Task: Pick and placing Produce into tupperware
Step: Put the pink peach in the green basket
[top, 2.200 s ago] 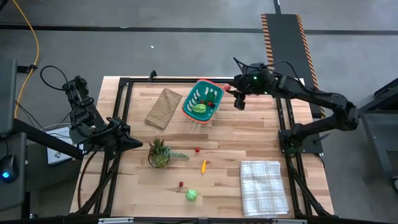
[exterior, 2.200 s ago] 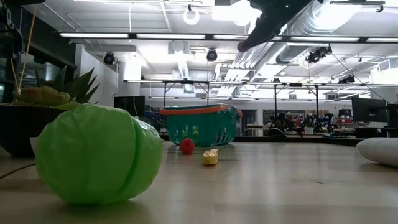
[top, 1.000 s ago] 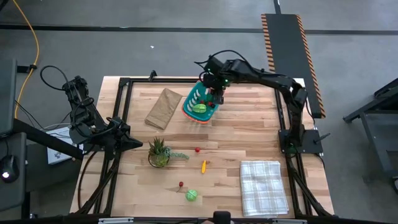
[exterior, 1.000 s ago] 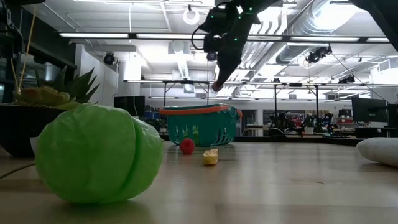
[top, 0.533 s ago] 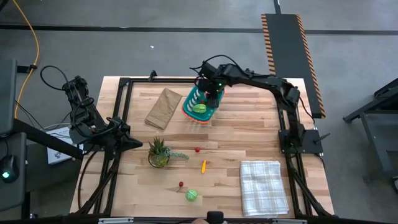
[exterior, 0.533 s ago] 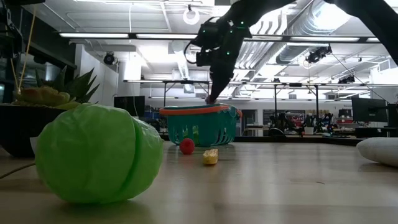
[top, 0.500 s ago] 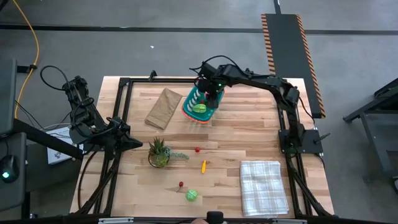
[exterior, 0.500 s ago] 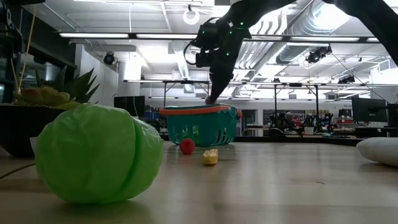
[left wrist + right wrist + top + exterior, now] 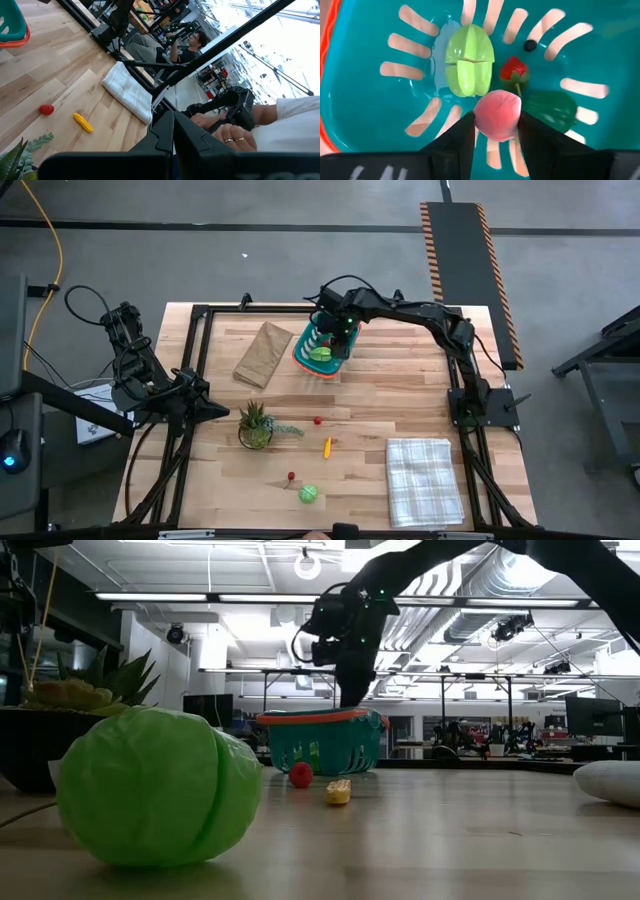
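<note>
The tupperware, a teal basket (image 9: 318, 343) with an orange-red rim, stands at the table's far middle. In it lie a light green piece (image 9: 469, 67), a red strawberry (image 9: 514, 70), a dark green piece (image 9: 551, 107) and a small dark berry (image 9: 530, 46). My right gripper (image 9: 496, 126) reaches down into it, shut on a pink round piece of produce (image 9: 497, 111). In the low view the basket's rim (image 9: 320, 717) hides the fingertips. My left gripper (image 9: 173, 131) waits shut at the table's left edge. Loose produce lies on the table: red (image 9: 317, 420), yellow-orange (image 9: 327, 447), red (image 9: 291, 476), green (image 9: 308, 494). My right gripper pinches the pink round piece by two opposite sides (image 9: 479, 119) between its two fingers (image 9: 461, 140). The fingers come from above and point steeply down. The piece sits within the basket's walls, over the other produce; whether it touches the floor I cannot tell.
A flat brown paper bag (image 9: 263, 352) lies left of the basket. A spiky potted plant (image 9: 256, 425) stands at the middle left, and a checked cloth (image 9: 424, 480) lies at the near right. Bare wood stretches right of the basket. A person's hands (image 9: 232, 137) show beyond the table.
My right gripper has gone down from above the basket's rim into the basket, carrying the pink piece, and has tipped more steeply downward. Its fingers have stayed shut on the piece. The basket and the loose produce have kept still.
</note>
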`<action>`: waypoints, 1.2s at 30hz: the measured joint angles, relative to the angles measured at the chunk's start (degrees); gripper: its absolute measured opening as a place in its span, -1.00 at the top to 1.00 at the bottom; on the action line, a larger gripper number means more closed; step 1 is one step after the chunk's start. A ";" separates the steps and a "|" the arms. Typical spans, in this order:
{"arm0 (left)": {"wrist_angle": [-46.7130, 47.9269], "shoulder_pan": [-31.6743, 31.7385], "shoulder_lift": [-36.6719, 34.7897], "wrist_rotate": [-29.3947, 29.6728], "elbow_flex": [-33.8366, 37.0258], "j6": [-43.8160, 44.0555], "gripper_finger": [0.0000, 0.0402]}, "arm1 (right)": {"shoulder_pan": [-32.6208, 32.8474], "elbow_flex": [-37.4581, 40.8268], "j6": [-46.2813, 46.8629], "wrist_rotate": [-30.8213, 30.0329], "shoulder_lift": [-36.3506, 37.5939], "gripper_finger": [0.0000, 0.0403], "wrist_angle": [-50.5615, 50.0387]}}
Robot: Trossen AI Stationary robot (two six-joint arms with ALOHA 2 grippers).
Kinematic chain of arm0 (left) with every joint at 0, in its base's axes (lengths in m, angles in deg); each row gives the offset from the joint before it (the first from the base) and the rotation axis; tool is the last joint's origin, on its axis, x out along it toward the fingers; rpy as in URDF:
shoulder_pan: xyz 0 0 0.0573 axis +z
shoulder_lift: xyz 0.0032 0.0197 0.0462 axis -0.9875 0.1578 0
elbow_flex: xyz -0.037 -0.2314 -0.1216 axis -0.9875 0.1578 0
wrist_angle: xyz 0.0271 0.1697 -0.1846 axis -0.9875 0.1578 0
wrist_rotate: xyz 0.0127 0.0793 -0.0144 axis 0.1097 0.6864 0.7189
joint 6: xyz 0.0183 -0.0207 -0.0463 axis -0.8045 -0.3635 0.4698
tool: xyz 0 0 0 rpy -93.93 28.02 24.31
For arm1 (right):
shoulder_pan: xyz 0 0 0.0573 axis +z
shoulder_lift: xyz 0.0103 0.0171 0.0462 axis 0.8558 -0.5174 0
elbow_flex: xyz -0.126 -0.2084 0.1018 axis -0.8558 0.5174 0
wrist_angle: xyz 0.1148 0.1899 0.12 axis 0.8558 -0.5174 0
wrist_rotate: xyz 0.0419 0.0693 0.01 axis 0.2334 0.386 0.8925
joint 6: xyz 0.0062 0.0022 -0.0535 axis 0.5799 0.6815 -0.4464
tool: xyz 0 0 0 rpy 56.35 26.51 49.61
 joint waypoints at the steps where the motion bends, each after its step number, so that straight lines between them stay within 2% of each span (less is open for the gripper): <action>1: 0.00 0.00 0.02 0.00 0.00 0.00 1.00 | 0.00 0.00 0.55 0.68 -0.11 0.39 -0.03; 16: 0.01 0.01 0.02 0.00 0.00 -0.01 1.00 | 0.04 0.08 5.76 3.37 -1.85 0.39 -1.18; 36: 0.01 0.00 0.01 0.00 0.00 0.01 1.00 | -0.04 0.04 9.56 3.75 -3.11 0.39 -1.68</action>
